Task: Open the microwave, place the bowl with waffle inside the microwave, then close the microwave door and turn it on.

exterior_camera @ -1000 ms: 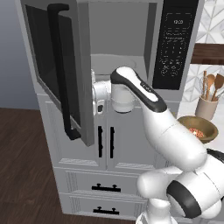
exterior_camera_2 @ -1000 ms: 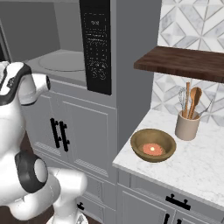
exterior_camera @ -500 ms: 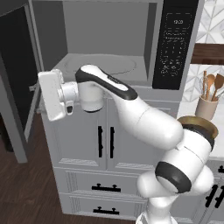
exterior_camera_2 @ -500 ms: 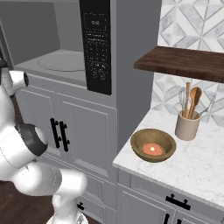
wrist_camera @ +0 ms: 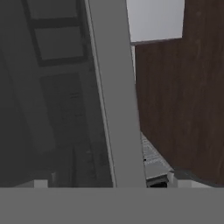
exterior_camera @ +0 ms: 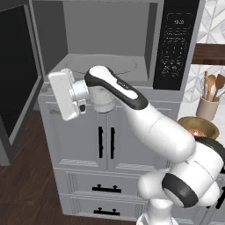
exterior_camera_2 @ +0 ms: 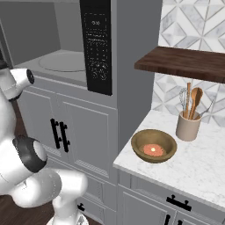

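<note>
Microwave door (exterior_camera: 17, 83) swung wide, cavity of the microwave (exterior_camera_2: 61, 48) exposed.
The pincer (exterior_camera: 66, 94) is held spread and empty beside the open door. The bowl (exterior_camera_2: 154, 146) with the waffle (exterior_camera_2: 152, 150) is seen near the counter's (exterior_camera_2: 197, 169) front left corner, beside the crock (exterior_camera_2: 188, 125).

- One microwave (exterior_camera: 110, 44), with one microwave door (exterior_camera: 19, 79) swung open.
- One keypad panel (exterior_camera_2: 97, 46).
- One bowl (exterior_camera_2: 154, 146) on the counter.
- One waffle (exterior_camera_2: 153, 150) inside the bowl.
- One crock (exterior_camera_2: 188, 126) holding several wooden utensils.
- One wooden shelf (exterior_camera_2: 184, 63).
- Two cabinet doors (exterior_camera: 105, 136) below the microwave, each with one black handle.
</note>
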